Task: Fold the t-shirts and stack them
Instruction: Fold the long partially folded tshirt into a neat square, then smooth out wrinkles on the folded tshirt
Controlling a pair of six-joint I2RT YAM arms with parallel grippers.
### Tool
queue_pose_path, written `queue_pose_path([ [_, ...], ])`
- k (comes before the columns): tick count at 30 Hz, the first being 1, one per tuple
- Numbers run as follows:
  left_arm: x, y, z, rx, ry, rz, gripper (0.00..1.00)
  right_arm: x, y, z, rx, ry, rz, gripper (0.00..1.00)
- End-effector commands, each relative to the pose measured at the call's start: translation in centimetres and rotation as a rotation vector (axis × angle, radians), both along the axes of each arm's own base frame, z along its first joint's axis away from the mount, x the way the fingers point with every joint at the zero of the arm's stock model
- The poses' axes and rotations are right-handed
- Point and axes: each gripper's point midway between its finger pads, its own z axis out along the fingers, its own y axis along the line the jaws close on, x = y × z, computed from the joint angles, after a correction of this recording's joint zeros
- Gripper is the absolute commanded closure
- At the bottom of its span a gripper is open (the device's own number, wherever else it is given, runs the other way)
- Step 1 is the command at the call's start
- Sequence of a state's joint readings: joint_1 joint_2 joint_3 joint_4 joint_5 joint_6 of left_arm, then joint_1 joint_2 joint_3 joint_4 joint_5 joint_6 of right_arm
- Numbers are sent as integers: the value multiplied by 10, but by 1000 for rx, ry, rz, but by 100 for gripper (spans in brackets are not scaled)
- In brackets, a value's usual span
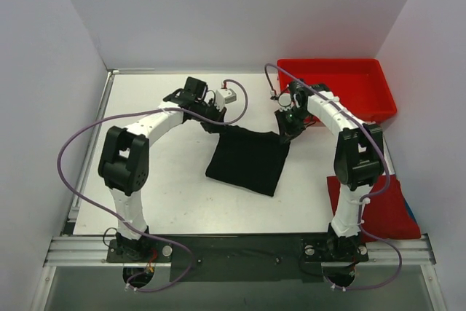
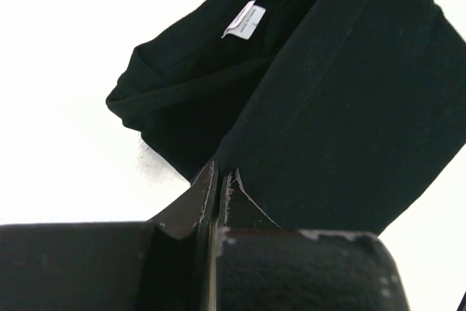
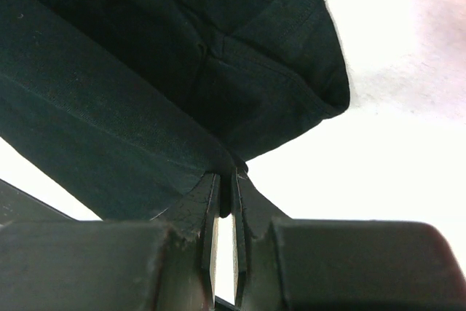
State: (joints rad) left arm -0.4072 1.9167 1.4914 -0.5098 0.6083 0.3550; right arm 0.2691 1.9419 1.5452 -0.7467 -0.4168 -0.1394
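The black t-shirt [image 1: 247,159] lies partly folded on the white table, with its far edge lifted between the two arms. My left gripper [image 1: 212,124] is shut on the far left corner of that edge, and my right gripper [image 1: 285,131] is shut on the far right corner. In the left wrist view the left gripper [image 2: 220,177] pinches the black t-shirt [image 2: 349,107], and a white neck label [image 2: 245,20] shows among the folds. In the right wrist view the right gripper [image 3: 226,174] clamps a bunched fold of the black t-shirt [image 3: 145,71]. The red t-shirt [image 1: 389,210] lies flat at the near right, partly behind the right arm.
A rigid red tray [image 1: 342,81] stands at the far right corner of the table [image 1: 153,180]. White walls close in the left, back and right sides. Purple cables loop from both arms.
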Motion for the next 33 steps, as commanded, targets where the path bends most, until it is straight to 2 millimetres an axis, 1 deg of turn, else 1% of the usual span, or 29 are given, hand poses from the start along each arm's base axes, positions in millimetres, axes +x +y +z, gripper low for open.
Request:
queue_pose_path([
  [1,32,-7,-4,15,-69,69,100,4,-27,0,-111,16,-83,100],
  [3,42,-7,-11,40,-86,99,89,12,-31,-6,-124,15,-113,98],
  [4,45,-7,-12,47,-89,108,79,17,-34,-12,-135,12,-137,90],
  [5,52,-5,-17,65,-89,134,73,24,-38,-13,-160,0,-174,86],
  [6,59,-5,-18,72,-104,157,63,31,-43,-17,-174,-3,-200,81],
  [7,70,1,-21,106,-123,210,58,41,-49,-14,-208,-30,-232,79],
  [8,77,3,-20,117,-139,233,53,45,-54,-16,-225,-36,-247,74],
  [10,98,6,-3,137,-194,274,50,60,-61,-1,-260,-101,-267,69],
  [11,102,8,4,147,-211,273,49,66,-64,12,-270,-141,-302,69],
  [12,106,8,17,141,-228,275,48,67,-66,17,-277,-159,-316,67],
  [13,106,12,20,155,-228,273,48,68,-71,29,-292,-194,-330,67],
  [14,108,12,34,147,-246,275,47,66,-74,31,-304,-203,-331,67],
  [15,103,14,34,159,-229,265,47,60,-75,39,-297,-217,-332,67],
  [16,100,13,42,151,-233,258,47,56,-69,43,-262,-219,-322,67],
  [17,90,12,40,149,-196,228,48,43,-63,44,-229,-206,-307,67],
  [18,81,9,41,137,-173,206,54,38,-48,46,-150,-197,-299,70],
  [19,62,0,39,100,-109,150,58,26,-37,44,-106,-188,-286,72],
  [20,44,-8,35,61,-52,103,67,16,-19,43,-18,-150,-277,74],
  [21,31,-14,31,51,-8,90,73,3,-6,38,18,-131,-251,78],
  [22,15,-17,23,43,37,71,74,-12,5,30,59,-78,-256,82],
  [23,6,-24,20,36,63,69,77,-16,18,32,93,-90,-238,87],
  [24,-7,-27,12,34,104,63,78,-31,31,22,134,-35,-237,89],
  [25,-11,-31,9,25,116,58,78,-30,38,21,166,-49,-238,95],
  [26,-21,-33,2,17,162,64,79,-44,46,11,198,9,-255,97],
  [27,-26,-34,-6,10,185,66,79,-44,50,6,222,17,-267,100],
  [28,-29,-35,-9,-7,217,76,78,-54,49,-8,217,67,-298,100],
  [29,-29,-34,-18,-4,221,90,79,-55,48,-17,211,78,-310,100],
  [31,-27,-27,-34,29,223,121,78,-62,32,-39,132,123,-369,100],
  [33,-26,-20,-47,65,219,130,79,-63,15,-54,79,148,-421,100],
])
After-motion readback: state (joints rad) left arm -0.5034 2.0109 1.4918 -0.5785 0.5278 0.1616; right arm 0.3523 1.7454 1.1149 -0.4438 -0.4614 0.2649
